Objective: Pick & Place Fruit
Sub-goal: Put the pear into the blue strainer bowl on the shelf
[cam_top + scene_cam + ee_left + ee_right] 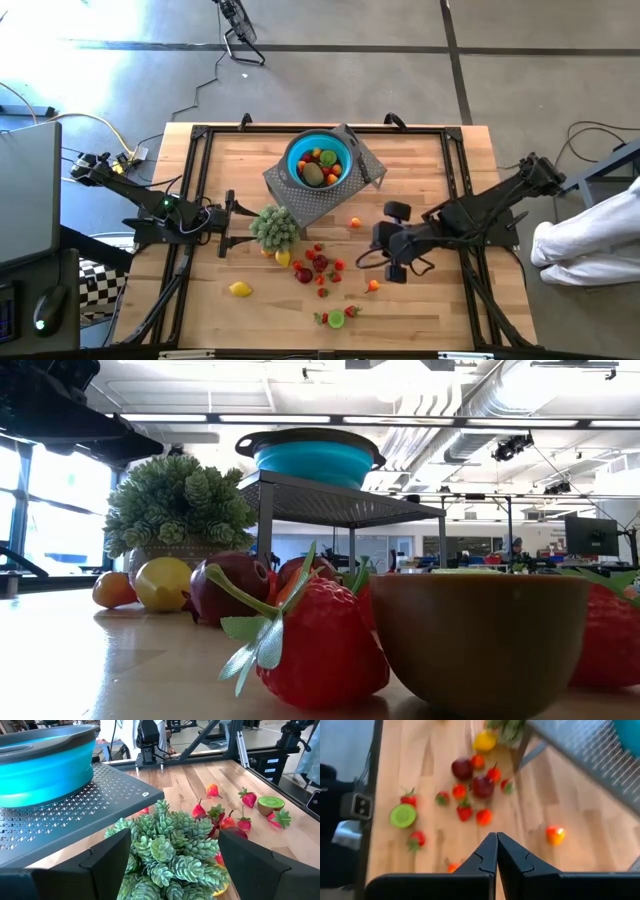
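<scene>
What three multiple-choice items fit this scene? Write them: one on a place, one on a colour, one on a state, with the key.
1. The blue bowl sits:
A. on the bare wood
B. on the grey perforated stand
C. on the floor

2. The halved fruit shows a face that is:
A. blue
B. white
C. lime green

3. The right gripper has its fingers:
A. shut, holding nothing
B. spread wide
C. shut on a strawberry

Key: B, the high view shows the bowl on the stand's mesh top; C, the right wrist view shows its green flat face; A, that view shows the two fingers pressed together above the table with nothing between them. The left gripper waits open by the plant.
</scene>
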{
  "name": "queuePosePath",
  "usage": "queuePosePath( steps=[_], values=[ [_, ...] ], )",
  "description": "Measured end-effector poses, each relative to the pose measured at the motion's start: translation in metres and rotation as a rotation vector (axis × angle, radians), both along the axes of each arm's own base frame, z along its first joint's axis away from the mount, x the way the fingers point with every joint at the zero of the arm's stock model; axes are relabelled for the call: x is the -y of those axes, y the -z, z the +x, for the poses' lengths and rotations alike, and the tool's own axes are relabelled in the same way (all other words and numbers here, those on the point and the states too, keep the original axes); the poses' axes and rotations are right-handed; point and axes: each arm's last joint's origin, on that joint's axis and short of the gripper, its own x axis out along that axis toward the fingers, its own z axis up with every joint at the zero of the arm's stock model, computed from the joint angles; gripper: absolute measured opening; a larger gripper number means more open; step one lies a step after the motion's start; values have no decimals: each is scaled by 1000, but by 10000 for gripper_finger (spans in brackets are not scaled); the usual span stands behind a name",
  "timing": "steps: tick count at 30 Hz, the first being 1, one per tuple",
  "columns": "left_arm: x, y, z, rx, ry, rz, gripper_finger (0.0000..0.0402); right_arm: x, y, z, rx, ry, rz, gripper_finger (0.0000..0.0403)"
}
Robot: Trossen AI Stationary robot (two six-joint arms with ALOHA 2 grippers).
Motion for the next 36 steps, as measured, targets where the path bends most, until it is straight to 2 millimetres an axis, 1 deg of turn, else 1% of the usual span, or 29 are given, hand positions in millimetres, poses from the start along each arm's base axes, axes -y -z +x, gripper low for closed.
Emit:
queuePosePath(
  steps=[5, 9, 12, 16, 24, 27, 29, 31, 36],
  values=[
    [0, 0, 0, -1, 0, 0, 294, -8, 1, -5, -22, 21, 62, 2],
    [0, 0, 0, -1, 0, 1, 294, -15, 6, -4, -34, 10, 45, 3],
    [0, 0, 0, -1, 0, 0, 294, -19, 12, 0, -53, -4, 27, 16],
    [0, 0, 0, -1, 0, 0, 294, -24, 23, 7, -89, -18, 8, 65],
    [0, 0, 0, -1, 0, 1, 294, -29, 40, 19, -125, -5, -41, 214],
    [0, 0, 0, -1, 0, 1, 294, -30, 43, 21, -137, -14, -45, 257],
    [0, 0, 0, -1, 0, 0, 294, -30, 44, 21, -139, -33, -57, 276],
    [0, 0, 0, -1, 0, 1, 294, -30, 44, 21, -138, -32, -57, 286],
    [0, 1, 0, -8, 0, 4, 294, -31, 44, 21, -144, -36, -44, 285]
  ],
)
